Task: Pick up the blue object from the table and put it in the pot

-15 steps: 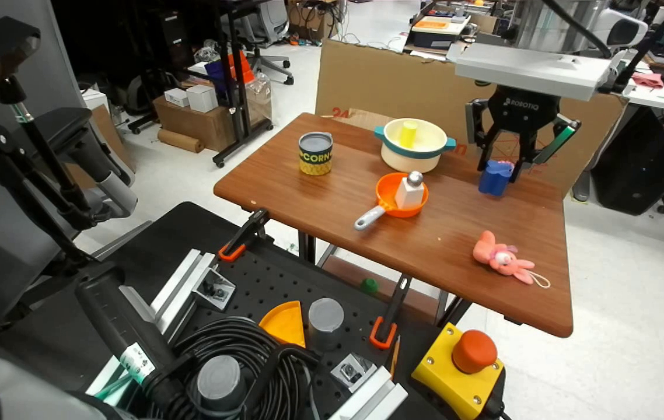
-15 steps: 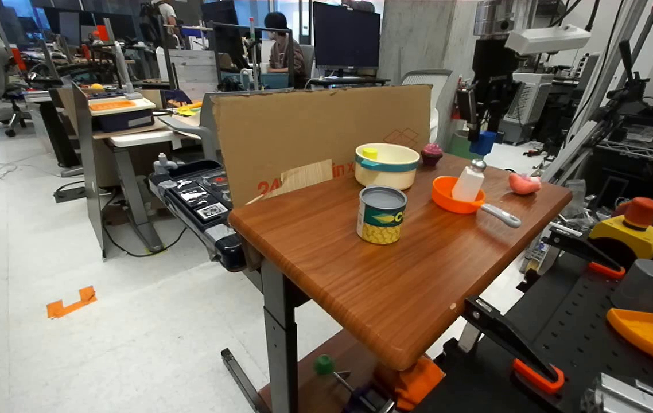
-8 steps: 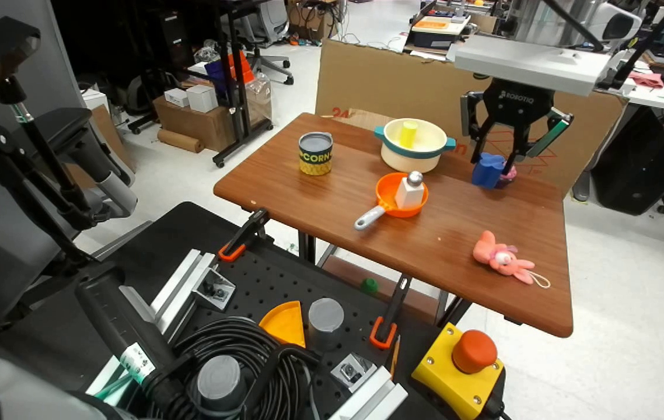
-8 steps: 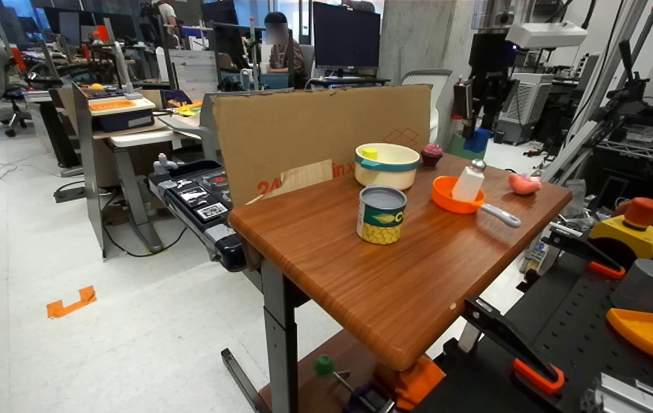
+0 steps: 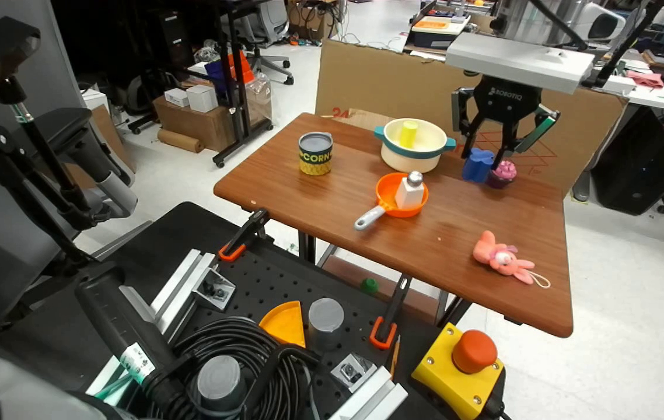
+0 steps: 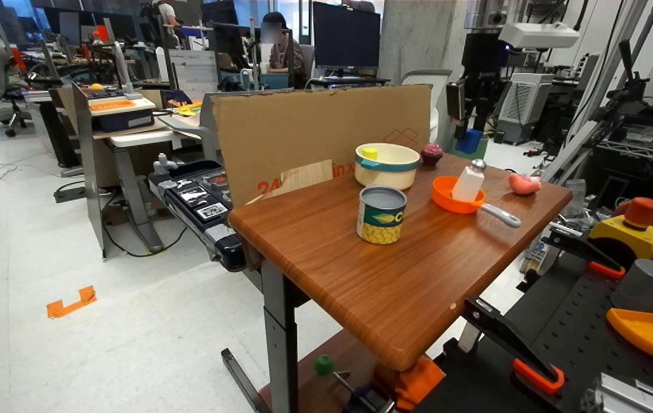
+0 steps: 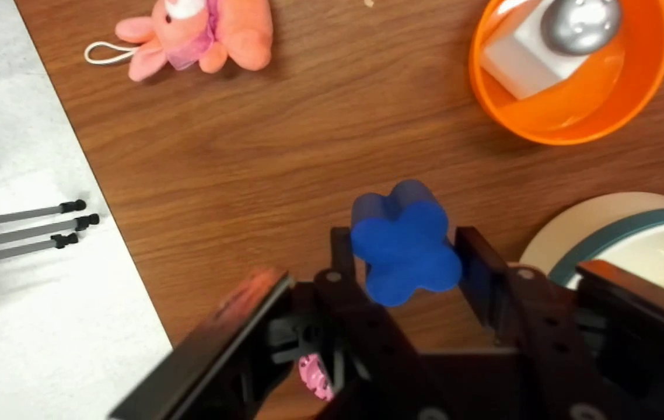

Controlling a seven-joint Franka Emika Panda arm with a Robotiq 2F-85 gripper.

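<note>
A brown wooden tabletop (image 5: 273, 175) holds a round, teal-banded cream pot (image 5: 411, 163). Black fingers (image 7: 483, 265), parted only by the lobed blue block (image 7: 408, 251) they grip, have just carried it nearer the pot — aloft, not yet over it; more travel seems needed.

In an exterior view, counting from the middle of your brown wood-grain table (image 5: 448, 254), you have the corn can (image 5: 315, 156) standing upright on it at ten o'clock, the teal-banded cream pot (image 5: 409, 161) at twelve, the pink-topped cupcake (image 5: 504, 174) at two and the pink plush toy (image 5: 502, 258) lying at four. The orange pan (image 5: 387, 189) sits near the middle, its grey handle (image 5: 370, 217) pointing to eight o'clock.
</note>
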